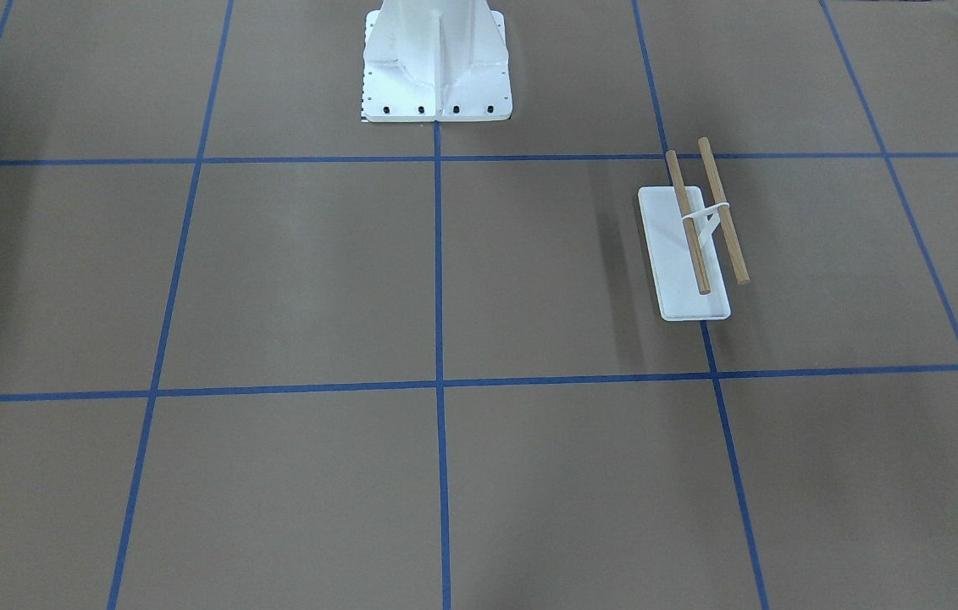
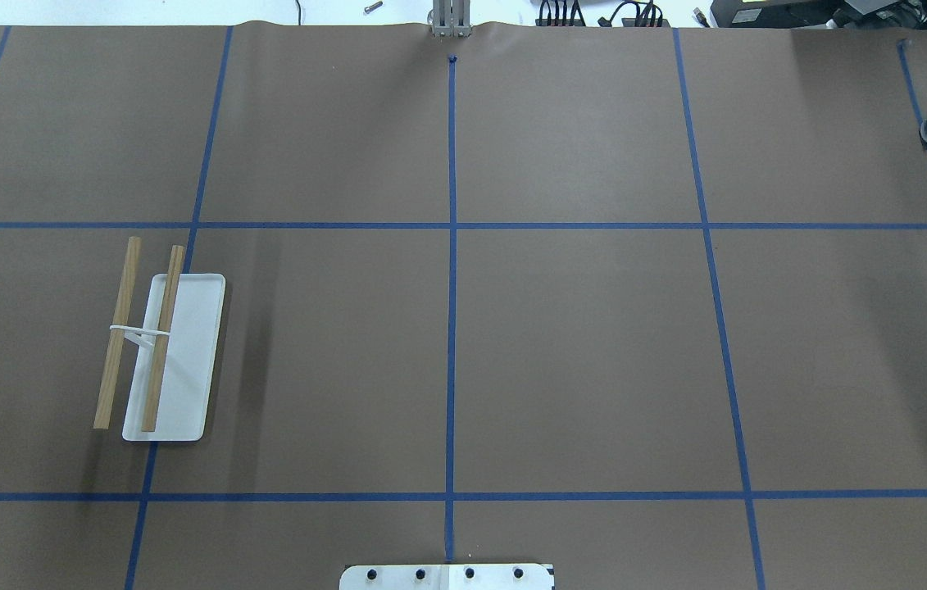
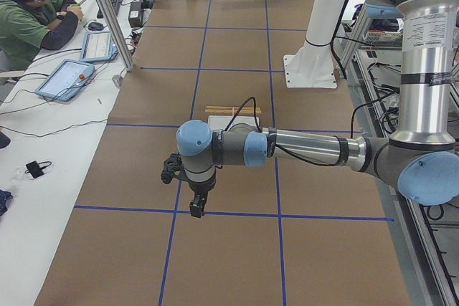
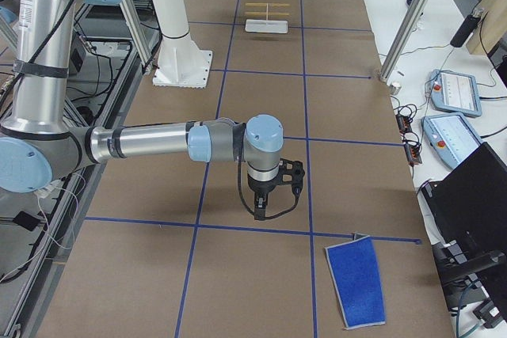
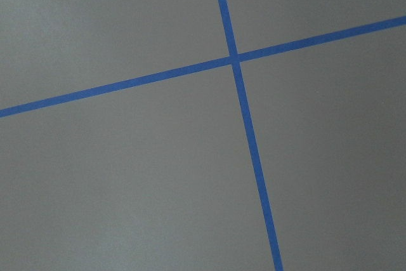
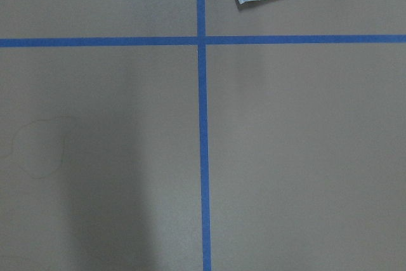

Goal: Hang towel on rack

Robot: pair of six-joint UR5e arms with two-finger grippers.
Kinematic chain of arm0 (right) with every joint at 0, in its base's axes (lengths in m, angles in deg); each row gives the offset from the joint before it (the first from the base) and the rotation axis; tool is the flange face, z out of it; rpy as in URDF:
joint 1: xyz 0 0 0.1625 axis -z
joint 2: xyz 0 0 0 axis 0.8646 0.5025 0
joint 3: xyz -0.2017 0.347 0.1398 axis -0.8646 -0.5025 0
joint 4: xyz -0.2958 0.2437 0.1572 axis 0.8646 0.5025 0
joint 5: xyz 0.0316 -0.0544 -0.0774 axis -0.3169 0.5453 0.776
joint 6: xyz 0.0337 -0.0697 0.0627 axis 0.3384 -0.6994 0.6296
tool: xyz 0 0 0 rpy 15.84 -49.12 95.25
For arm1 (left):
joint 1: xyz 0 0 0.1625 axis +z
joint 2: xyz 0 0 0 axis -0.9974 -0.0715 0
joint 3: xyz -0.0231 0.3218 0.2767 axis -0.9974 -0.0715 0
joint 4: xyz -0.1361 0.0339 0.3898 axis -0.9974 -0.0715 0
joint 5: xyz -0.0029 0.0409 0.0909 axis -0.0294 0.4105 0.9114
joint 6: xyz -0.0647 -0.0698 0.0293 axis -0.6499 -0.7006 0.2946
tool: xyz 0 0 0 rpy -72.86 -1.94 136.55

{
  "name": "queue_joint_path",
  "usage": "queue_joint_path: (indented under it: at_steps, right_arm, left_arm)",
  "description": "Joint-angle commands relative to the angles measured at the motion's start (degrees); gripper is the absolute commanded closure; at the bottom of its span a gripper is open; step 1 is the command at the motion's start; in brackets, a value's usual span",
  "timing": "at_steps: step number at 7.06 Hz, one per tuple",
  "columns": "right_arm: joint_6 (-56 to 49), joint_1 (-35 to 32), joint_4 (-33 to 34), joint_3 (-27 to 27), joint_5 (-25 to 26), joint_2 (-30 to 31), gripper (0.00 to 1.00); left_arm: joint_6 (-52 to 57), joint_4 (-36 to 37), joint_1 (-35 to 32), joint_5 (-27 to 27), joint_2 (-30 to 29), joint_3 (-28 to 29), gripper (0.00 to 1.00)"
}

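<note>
**Plainly, the towel (image 4: 355, 282) and the rack (image 2: 176, 360) sit at opposite ends of the counter (image 1: 318, 280)**

Here we find the towel lying flat at the robot's right end of the counter, on the side far from the robot's base; in the overhead view only 1 corner shows at the right border. The rack stands at the robot's left end, well apart from the towel, its white base flat on the counter over a blue tape line (image 2: 452, 328). Its 2 wooden dowels run parallel and level, held at their middle by the white bracket; 1 lies over the base, the other just past the base's outer long edge.

The right hand (image 4: 261, 210) hangs above the counter, pointing down, near a tape crossing and near the towel without touching it. The left hand (image 3: 196, 206) hangs pointing down above another crossing, the rack beyond it. We see each hand only from the side, so we cannot tell whether either is open or closed. A white pedestal (image 1: 436, 68) stands bolted on the robot's side of the counter.
</note>
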Motion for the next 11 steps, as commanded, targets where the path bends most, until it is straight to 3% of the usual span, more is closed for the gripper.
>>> queue_joint_path:
  at_steps: [1, 4, 5, 8, 10, 11]
  right_arm:
    - [0.01, 0.00, 1.38, 3.15, -0.17, 0.10, 0.00]
    - [0.71, 0.52, -0.10, 3.17, 0.62, -4.62, 0.00]
    - [1.41, 0.44, -0.28, 0.82, 1.67, -8.65, 0.00]
    - [0.63, 0.79, -0.72, -3.07, 2.82, -12.28, 0.00]
    - [0.71, 6.21, -2.03, -12.42, 9.29, -20.94, 0.00]
    - [0.71, 9.20, -10.66, -20.92, 12.98, -22.91, 0.00]
  left_arm:
    - [-0.02, 0.05, 0.06, 0.57, -0.12, -1.16, 0.01]
    - [-0.55, -3.80, -0.03, 0.05, -1.78, -1.42, 0.01]
    - [-0.46, -10.08, -0.03, 0.48, -6.23, 0.49, 0.01]
    - [-0.73, -22.42, -0.03, -0.04, -6.02, 3.75, 0.01]
    - [-0.64, -25.08, -0.03, 0.05, -4.96, 3.94, 0.01]
    - [-0.81, -25.09, -0.03, 0.05, -4.61, 3.85, 0.01]
